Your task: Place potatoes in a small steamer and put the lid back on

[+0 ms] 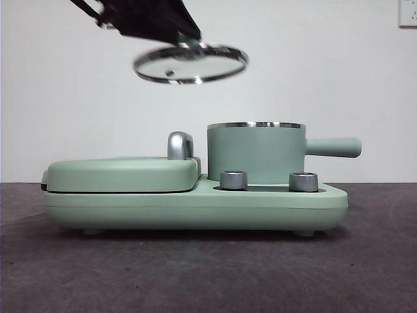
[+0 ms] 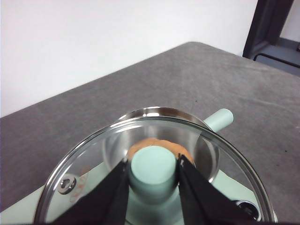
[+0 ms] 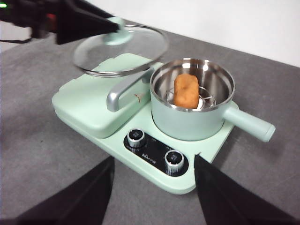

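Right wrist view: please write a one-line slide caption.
Left gripper holds glass lid above the griddle cover; potato sits in the steamer pot.

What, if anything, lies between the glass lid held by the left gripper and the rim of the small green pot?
Nothing: the front view shows only bare air between the lid and the pot rim.

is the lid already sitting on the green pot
No, the lid hangs in the air, held by its knob in the left claw, above and to one side of the open small steamer.
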Tool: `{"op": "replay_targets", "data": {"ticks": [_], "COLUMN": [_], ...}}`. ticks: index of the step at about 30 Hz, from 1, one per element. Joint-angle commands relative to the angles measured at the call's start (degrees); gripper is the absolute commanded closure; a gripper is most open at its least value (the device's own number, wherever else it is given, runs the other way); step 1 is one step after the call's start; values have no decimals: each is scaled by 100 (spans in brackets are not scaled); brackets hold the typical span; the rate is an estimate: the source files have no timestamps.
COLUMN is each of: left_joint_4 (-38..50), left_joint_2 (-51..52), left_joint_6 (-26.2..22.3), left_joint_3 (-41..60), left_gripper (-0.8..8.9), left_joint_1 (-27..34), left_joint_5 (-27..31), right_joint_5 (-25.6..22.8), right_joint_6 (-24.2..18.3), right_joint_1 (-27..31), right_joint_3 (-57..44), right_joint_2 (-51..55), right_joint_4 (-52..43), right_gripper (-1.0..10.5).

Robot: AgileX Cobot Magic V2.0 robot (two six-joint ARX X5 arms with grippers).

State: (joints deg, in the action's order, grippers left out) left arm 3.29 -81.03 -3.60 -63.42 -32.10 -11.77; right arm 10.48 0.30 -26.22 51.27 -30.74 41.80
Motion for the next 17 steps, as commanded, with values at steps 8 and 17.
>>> {"op": "replay_targets", "data": {"ticks": [8, 17], "left_joint_4": [262, 407], "left_joint_2": [-1392, -2243], "left_joint_6": [-498, -531], "left_joint_3": [-1331, -2031], "left_gripper": [800, 800], "left_joint_1": [-269, -330], "left_joint_5": [-9, -61], "right_joint_5": [-2, -57], "right_joint_6": [72, 74], "right_joint_1": [-28, -26], "right_joint_3": [37, 37], "right_joint_2": [-22, -22], "right_joint_4": [98, 260], "right_gripper": [684, 684]}}
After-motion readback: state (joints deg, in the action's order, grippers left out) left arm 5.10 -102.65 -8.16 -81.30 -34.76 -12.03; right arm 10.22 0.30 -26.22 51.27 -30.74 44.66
